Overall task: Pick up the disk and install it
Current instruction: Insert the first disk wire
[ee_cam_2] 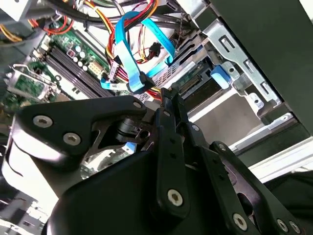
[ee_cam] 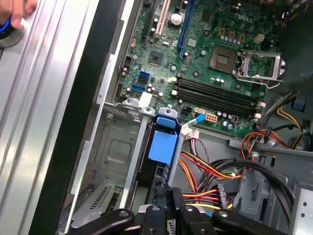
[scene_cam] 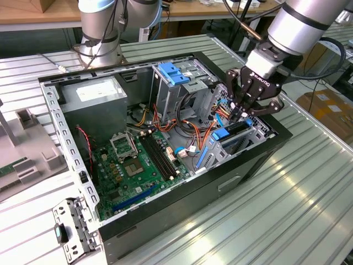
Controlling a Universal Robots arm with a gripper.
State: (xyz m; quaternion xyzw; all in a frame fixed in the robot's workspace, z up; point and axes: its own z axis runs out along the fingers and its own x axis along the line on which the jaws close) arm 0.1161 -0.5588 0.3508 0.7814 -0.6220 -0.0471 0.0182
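The disk (scene_cam: 234, 133) stands on edge in the drive bay at the exterior view's right end of the open computer case (scene_cam: 220, 185). Its blue side rails and blue tab (ee_cam: 162, 145) show, with the dark body (ee_cam: 154, 172) sunk between the bay's metal walls. In the second wrist view the disk's connector end (ee_cam_2: 199, 91) lies beside a blue rail clip. My gripper (scene_cam: 241, 115) hangs straight above the disk, its black fingers (ee_cam_2: 168, 105) drawn nearly together with a narrow gap between them. The fingertips (ee_cam: 168, 195) sit at the disk's upper edge.
Orange, yellow and blue cables (scene_cam: 194, 135) crowd the space beside the bay. The motherboard (scene_cam: 129, 171), a grey power-supply box (scene_cam: 94, 96) and a metal cage with a blue top (scene_cam: 174, 74) occupy the case. A person's hand (ee_cam: 17, 9) rests on a button outside the case.
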